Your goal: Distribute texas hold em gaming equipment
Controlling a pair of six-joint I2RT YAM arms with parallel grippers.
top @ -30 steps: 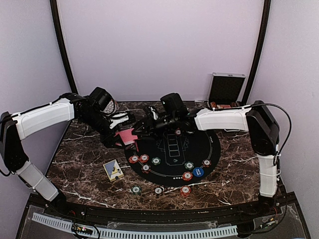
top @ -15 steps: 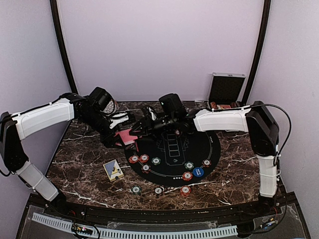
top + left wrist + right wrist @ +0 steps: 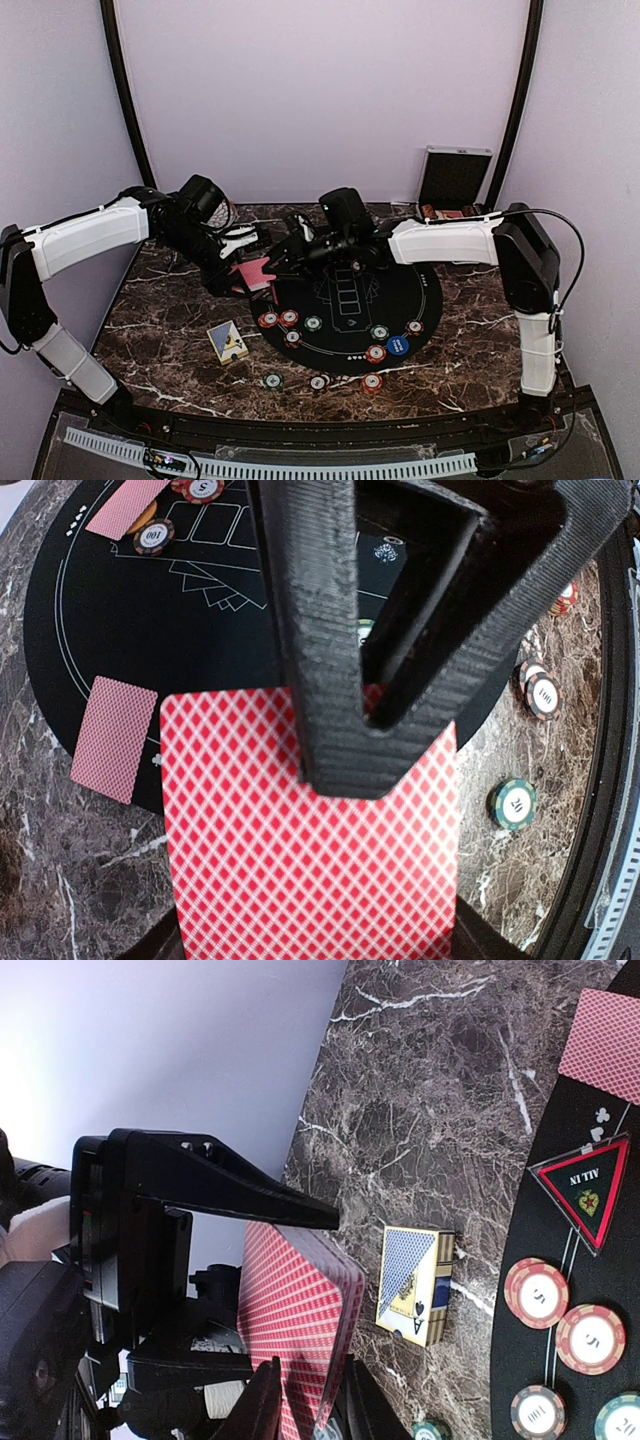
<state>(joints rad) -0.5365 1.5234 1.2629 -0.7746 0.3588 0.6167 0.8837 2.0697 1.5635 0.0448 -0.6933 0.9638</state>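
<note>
My left gripper (image 3: 243, 262) is shut on a deck of red-backed playing cards (image 3: 310, 860), its fingers pressed on two opposite side edges. It holds the deck (image 3: 256, 274) over the left rim of the black round mat (image 3: 350, 300). My right gripper (image 3: 308, 1405) meets it from the right, its jaws closing on the deck's right edge (image 3: 300, 1300). Single cards (image 3: 113, 738) lie face down on the mat. Several poker chips (image 3: 289, 318) sit on the mat's front half, and three more (image 3: 318, 382) lie on the marble before it.
A blue and yellow card box (image 3: 228, 342) lies on the marble left of the mat. A triangular all-in marker (image 3: 587, 1188) rests on the mat. The silver case (image 3: 455, 178) stands open at the back right. Both arms cross the table's rear half.
My right gripper has slid a little left onto the deck and its jaws have narrowed on the right edge. The left gripper and deck have stayed put.
</note>
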